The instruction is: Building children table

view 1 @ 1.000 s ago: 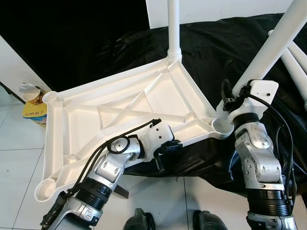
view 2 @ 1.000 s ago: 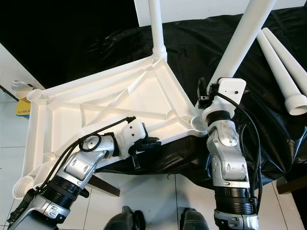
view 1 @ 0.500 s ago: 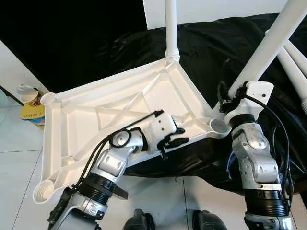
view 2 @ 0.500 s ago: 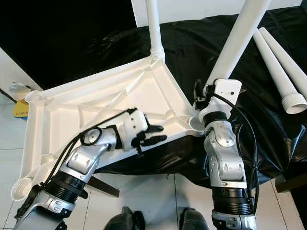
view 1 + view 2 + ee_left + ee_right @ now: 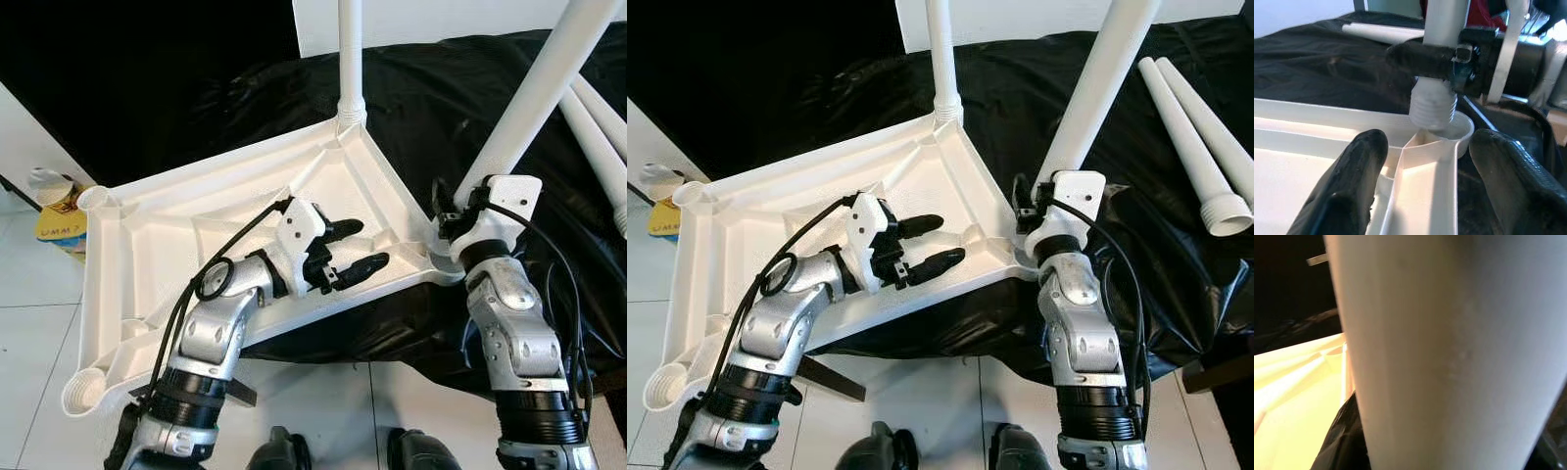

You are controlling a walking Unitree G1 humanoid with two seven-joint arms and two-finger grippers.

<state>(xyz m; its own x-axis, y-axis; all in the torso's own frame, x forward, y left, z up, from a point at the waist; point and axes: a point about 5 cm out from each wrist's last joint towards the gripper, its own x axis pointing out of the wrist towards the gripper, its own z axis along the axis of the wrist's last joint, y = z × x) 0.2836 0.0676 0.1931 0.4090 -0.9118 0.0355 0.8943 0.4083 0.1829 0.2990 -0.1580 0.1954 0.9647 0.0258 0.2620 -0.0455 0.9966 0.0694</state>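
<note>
Tabletop (image 5: 176, 245): white moulded plastic, lying upside down with its ribbed underside up, partly on the black cloth (image 5: 411, 108) and partly jutting out over the tiled floor (image 5: 39, 333). Judged light for its size and stiff thanks to the ribs, but smooth, so likely to slide on the cloth if pushed sideways.

Fitted leg (image 5: 350, 54): stands upright in the far corner socket.

Leg in hand (image 5: 534, 93): long white tube, rigid, hollow and probably light; glossy, so it may slip or twist in a pinch. Best held low, near the threaded end, where it is held at present (less lever to fight).

Socket (image 5: 1452, 128): round cup at the near right corner of the tabletop; the leg's threaded end sits right at its mouth, slightly tilted, not yet seated as far as I can tell.

Right gripper (image 5: 1437, 56): clamped around the leg just above the thread.

Left gripper (image 5: 345, 248): fingers spread wide, holding nothing, hovering above the ribbed underside near the edge, pointed toward the socket; whether a finger brushes the plastic cannot be told.

Spare legs (image 5: 1200, 147): two, lying on the cloth to the right.

Paper cup (image 5: 54, 191): on a small yellow carton beside the far left corner.
</note>
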